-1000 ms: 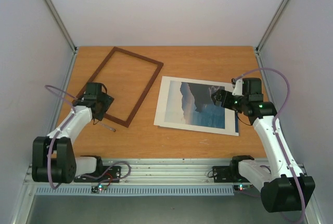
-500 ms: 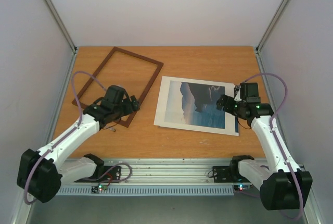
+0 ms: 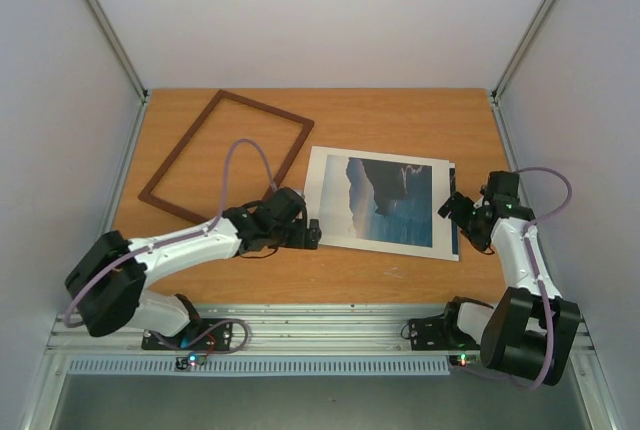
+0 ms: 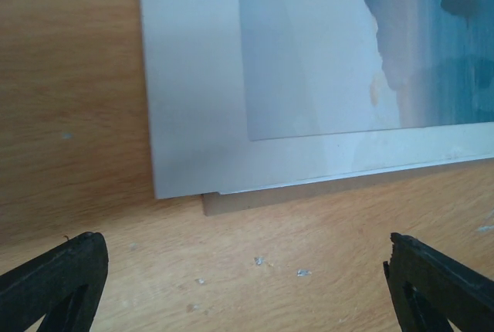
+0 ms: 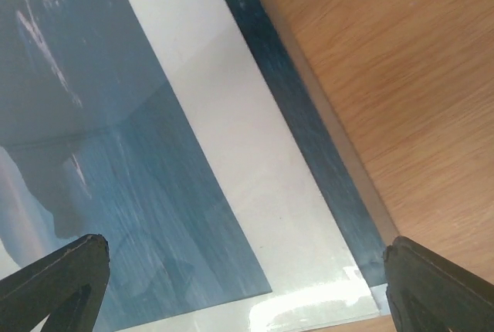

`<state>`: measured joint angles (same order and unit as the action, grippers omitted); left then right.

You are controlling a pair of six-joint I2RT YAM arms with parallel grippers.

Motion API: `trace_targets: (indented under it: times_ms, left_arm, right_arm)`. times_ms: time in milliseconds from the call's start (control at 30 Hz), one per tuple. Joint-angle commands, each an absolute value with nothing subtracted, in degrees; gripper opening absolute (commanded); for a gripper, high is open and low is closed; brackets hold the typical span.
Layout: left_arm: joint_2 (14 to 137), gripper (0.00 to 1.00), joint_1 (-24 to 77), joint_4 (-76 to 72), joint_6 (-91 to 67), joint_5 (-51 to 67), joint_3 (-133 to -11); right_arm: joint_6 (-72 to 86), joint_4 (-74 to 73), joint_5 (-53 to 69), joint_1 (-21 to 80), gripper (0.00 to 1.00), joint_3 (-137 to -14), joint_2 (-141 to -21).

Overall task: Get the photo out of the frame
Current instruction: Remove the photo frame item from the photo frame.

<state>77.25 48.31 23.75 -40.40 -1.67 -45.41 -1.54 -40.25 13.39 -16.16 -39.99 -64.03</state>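
Moved left gripper (image 3: 312,233) off frame (image 3: 262,104) to near-left corner of photo (image 3: 385,200); drew right gripper (image 3: 452,208) back.
Left wrist: gaping wide, holding nothing, facing mat board (image 4: 193,116) corner.
Right wrist: likewise wide, empty, over photo.
Judged photo out of frame, lying right of it.

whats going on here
The frame lies empty at the back left of the table. The photo, showing through a white mat board, lies out beside it. The left end effector is open by the mat's near left corner, the right end effector open at its right edge, both empty.
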Motion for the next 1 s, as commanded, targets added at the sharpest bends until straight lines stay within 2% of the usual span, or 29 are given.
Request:
trace_targets:
  times_ms: [0,533,967]
  left_arm:
    - [81.0,0.98,49.22,16.44,-41.43,-0.18,-46.47]
    - [85.21,0.99,46.34,14.67,-43.81,1.41,-46.49]
    - [87.91,0.98,46.26,16.35,-40.69,0.21,-48.96]
  right_arm:
    - [-1.4,-37.05,17.09,-16.44,0.97,-39.02,-64.51]
    - [-2.24,-35.52,16.23,-15.93,0.96,-36.91,-70.66]
    - [-0.88,-38.86,19.94,-10.77,0.97,-37.69,-72.95]
